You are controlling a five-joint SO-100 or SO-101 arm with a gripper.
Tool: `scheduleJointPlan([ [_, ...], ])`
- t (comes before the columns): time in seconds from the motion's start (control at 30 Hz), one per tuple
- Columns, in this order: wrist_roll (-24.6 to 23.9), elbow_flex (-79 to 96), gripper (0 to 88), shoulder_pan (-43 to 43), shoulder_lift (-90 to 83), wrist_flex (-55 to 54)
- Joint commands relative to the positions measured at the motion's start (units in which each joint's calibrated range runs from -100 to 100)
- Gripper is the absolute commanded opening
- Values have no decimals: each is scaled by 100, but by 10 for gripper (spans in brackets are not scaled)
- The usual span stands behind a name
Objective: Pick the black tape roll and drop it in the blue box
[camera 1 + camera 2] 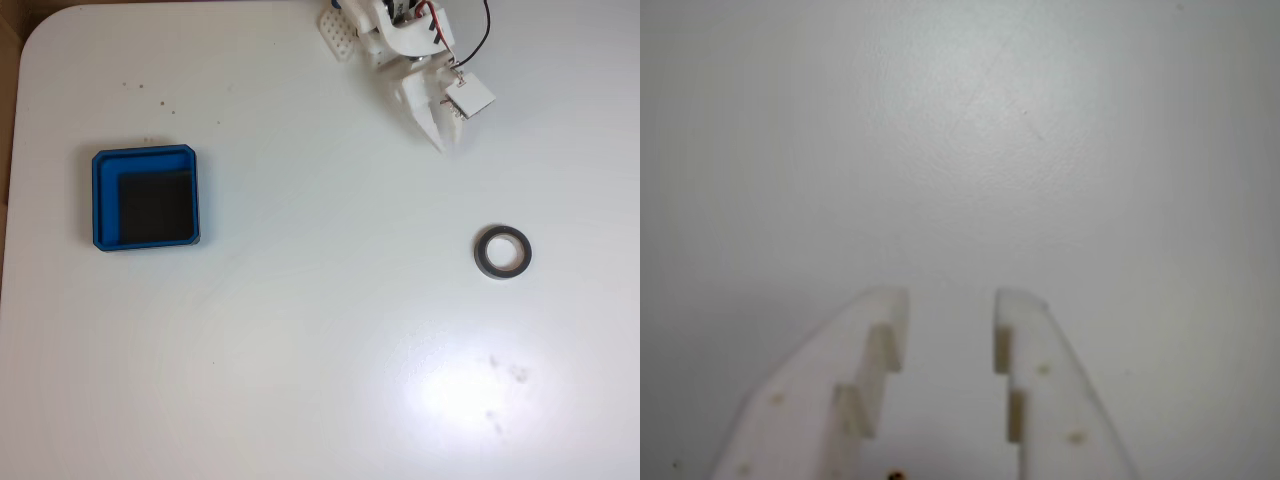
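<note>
White gripper (447, 135) hovered with a narrow gap, empty, far from black tape roll (503, 252); blue box (146, 198) sat left.

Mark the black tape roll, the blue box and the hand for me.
black tape roll (503, 252): view from above, on the ring's dark band.
blue box (104, 200): view from above, on its left wall.
hand (951, 300): view riding on the hand, midway between the fingertips.

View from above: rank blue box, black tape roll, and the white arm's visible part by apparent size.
1. White arm, though it sits higher, nearer the camera, so unsure against the box.
2. Blue box.
3. Black tape roll, clearly smallest.
</note>
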Motion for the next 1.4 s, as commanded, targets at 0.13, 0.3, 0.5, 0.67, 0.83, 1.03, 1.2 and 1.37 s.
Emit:
scheduleJointPlan([
  [0.13, -29, -171, 22, 19, 39, -118],
  [0.3, -29, -324, 22, 38, 39, -118],
  [0.5, -29, -396, 22, 38, 39, -143],
  [0.67, -21, -396, 22, 38, 81, -712],
  [0.83, -21, -449, 22, 19, 1059, -1314],
  [1.03, -3, -1510, 22, 19, 2038, -1364],
  [1.2, -3, -2732, 22, -20, 3292, -1356],
  [1.37, 14, -3927, 22, -30, 4529, -1356],
])
